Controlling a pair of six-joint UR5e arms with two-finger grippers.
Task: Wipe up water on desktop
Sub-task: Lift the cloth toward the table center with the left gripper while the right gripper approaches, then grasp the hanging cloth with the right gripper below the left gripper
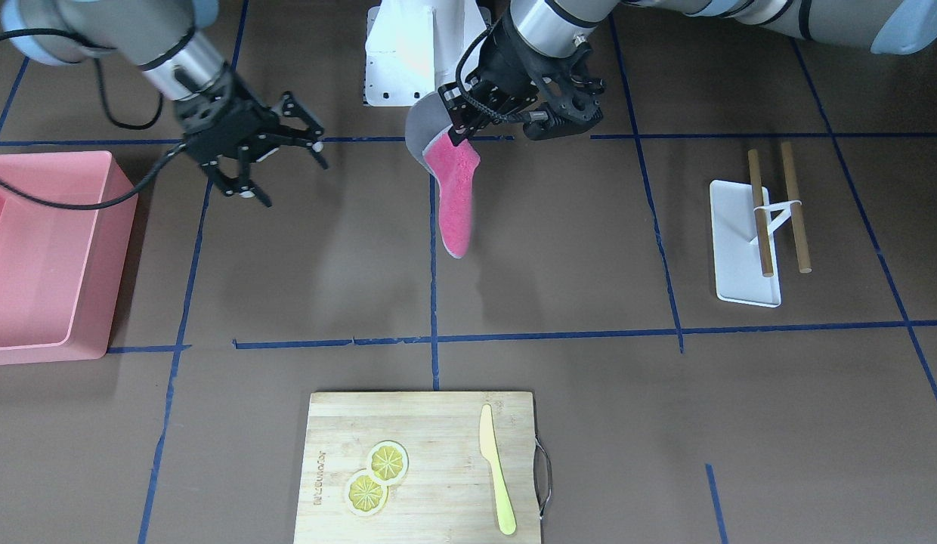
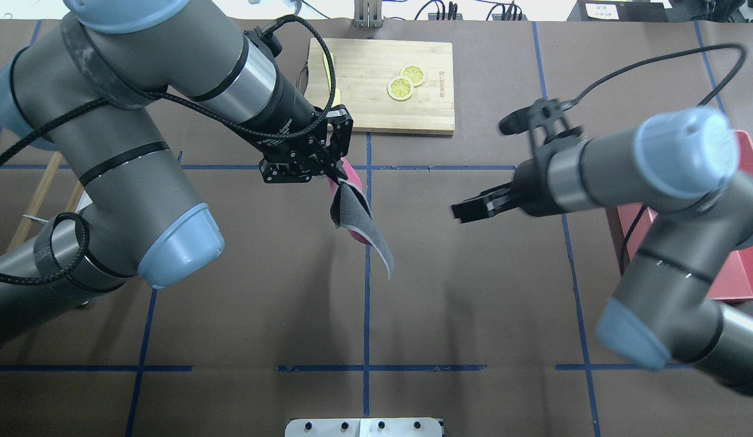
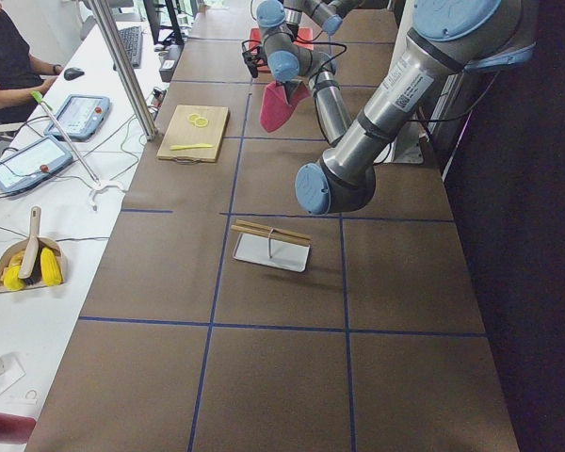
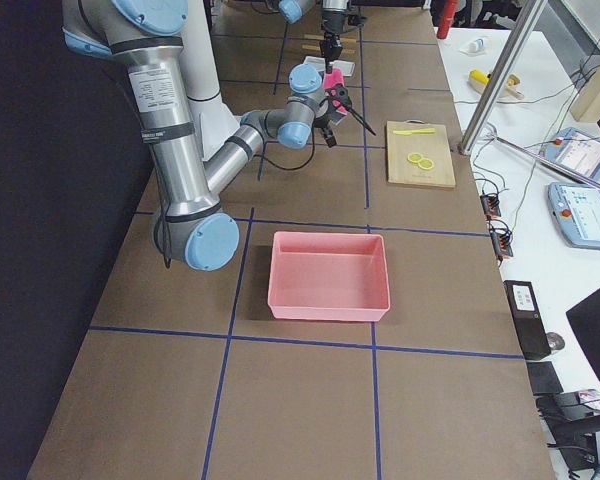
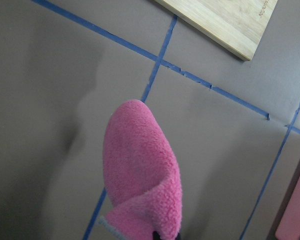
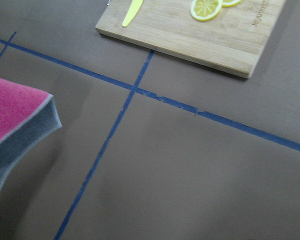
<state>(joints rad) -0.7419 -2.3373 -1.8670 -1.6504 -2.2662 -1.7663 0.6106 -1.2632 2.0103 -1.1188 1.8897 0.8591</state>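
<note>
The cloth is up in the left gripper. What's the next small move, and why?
Probably bring the right gripper over to the hanging cloth. The cloth hangs from the shut jaws clear of the surface, so wiping can't start yet. The right gripper is open, empty and off to the side. No water shows clearly, so the exact spot is unsure.

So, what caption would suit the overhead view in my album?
Left jaws dangle a pink-and-grey cloth over the taped desktop; right jaws hover open nearby.
</note>
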